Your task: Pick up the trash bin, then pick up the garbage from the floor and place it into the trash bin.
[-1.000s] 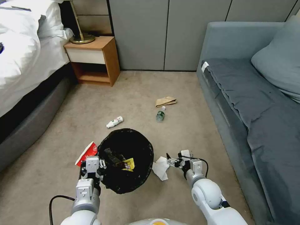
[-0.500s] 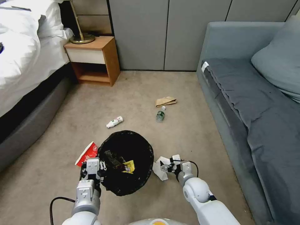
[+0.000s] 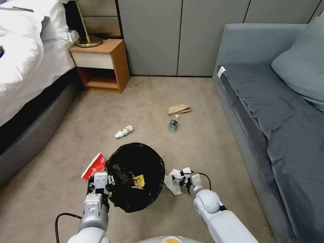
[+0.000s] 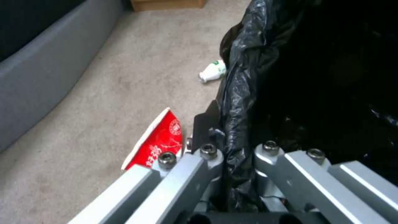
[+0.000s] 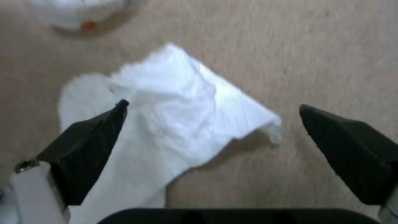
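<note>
Red wrapper point(image 3: 93, 165): lay flat on the carpet point(image 3: 209, 141), just left of the bin and beside the left gripper; in the left wrist view it showed past the fingers point(image 4: 159, 146).
Left gripper point(image 3: 100, 184): was clamped on the near-left rim of the trash bin, pinching the black liner between its fingers point(image 4: 207, 158).
Trash bin point(image 3: 150, 199): was held just right of the left gripper, mouth tilted toward the camera, with a yellow wrapper point(image 3: 139, 181) and dark scraps lying inside.
White bottle point(image 3: 124, 131): lay on its side on the carpet beyond the bin, well apart from both grippers.
Crumpled white paper point(image 3: 172, 184): lay on the carpet just right of the bin.
Right gripper point(image 3: 178, 179): hung directly over the paper with its jaws spread wide, one dark fingertip point(image 5: 89, 137) above the sheet point(image 5: 178, 124) and the other off its edge.
Clear bottle point(image 3: 173, 123): lay on the carpet farther back.
Brown paper bag point(image 3: 179, 109): lay just behind the clear bottle.
</note>
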Motion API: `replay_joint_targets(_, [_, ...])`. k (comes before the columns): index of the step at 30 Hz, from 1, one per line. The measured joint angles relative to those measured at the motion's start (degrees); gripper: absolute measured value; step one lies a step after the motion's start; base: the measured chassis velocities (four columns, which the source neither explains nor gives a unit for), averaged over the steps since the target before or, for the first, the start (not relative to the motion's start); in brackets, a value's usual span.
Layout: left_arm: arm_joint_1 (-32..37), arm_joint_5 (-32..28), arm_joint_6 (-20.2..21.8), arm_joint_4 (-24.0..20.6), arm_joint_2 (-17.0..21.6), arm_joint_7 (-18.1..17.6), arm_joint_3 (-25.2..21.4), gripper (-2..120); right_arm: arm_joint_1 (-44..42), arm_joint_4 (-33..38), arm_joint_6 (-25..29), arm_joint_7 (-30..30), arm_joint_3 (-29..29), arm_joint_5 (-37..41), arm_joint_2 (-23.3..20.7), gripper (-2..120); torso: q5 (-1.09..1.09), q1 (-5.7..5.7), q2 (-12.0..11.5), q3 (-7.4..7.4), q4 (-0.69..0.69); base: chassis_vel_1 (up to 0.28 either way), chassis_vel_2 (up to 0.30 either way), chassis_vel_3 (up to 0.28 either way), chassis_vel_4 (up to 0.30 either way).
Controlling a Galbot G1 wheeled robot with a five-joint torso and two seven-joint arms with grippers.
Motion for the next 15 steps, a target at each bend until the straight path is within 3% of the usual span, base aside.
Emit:
replay_joint_targets(5, [0.30,0.03,-0.14,-0.08,-0.16,-0.05,0.00,1,0.46,-2.08,0.53,-0.69,0.24,-0.56,0.61,100,0.01,0.00,0.00,0.00,0.00,0.000,0.000,0.000,0.000])
replay_joint_targets(10, [0.56,0.17,-0.30,-0.40,-0.29,-0.06,0.08,1,0.57,-3.05,0.99,-1.31,0.15,-1.08,0.88,91,0.00,0.00,0.00,0.00,0.00,0.000,0.000,0.000,0.000])
replay_joint_targets(15, [1.06,0.41,-0.56,-0.80,-0.42,-0.06,0.13,1,1.01,-4.42,1.92,-2.07,0.15,-1.86,1.21,74,0.00,0.00,0.00,0.00,0.00,0.000,0.000,0.000,0.000])
